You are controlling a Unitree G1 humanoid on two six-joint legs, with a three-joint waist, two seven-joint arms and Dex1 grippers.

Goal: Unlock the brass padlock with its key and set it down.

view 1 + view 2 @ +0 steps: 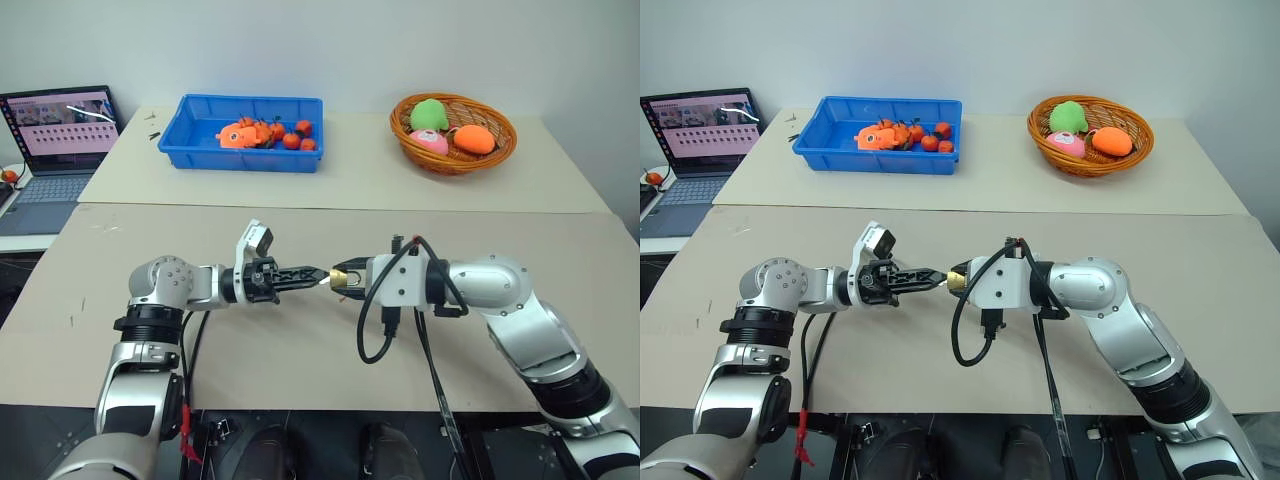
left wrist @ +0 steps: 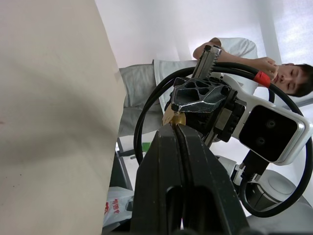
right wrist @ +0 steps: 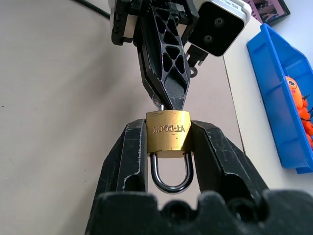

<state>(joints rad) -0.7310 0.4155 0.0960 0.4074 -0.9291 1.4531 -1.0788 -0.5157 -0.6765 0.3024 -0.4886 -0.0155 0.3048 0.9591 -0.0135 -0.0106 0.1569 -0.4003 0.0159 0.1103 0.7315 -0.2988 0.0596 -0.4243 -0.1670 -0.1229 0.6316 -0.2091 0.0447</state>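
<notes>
The brass padlock [image 3: 167, 133] is clamped by its sides in my right gripper [image 3: 168, 142], which is shut on it, with the silver shackle pointing back toward the wrist. It is held above the table [image 1: 300, 340], in front of me. My left gripper [image 3: 168, 104] comes in from the left, its fingers shut, and its tips touch the padlock's keyhole face. A tiny silvery sliver of the key [image 3: 162, 104] shows at those tips; the rest of it is hidden. The head views show both grippers meeting tip to tip at the padlock [image 1: 349, 277].
A blue bin [image 1: 200, 150] of orange toys stands on the far table, with a wicker basket [image 1: 455, 160] of plush fruit to its right. At the far left is an open laptop [image 1: 60, 130]. Black cables [image 1: 375, 345] hang under my right wrist. A person [image 2: 288, 78] sits behind.
</notes>
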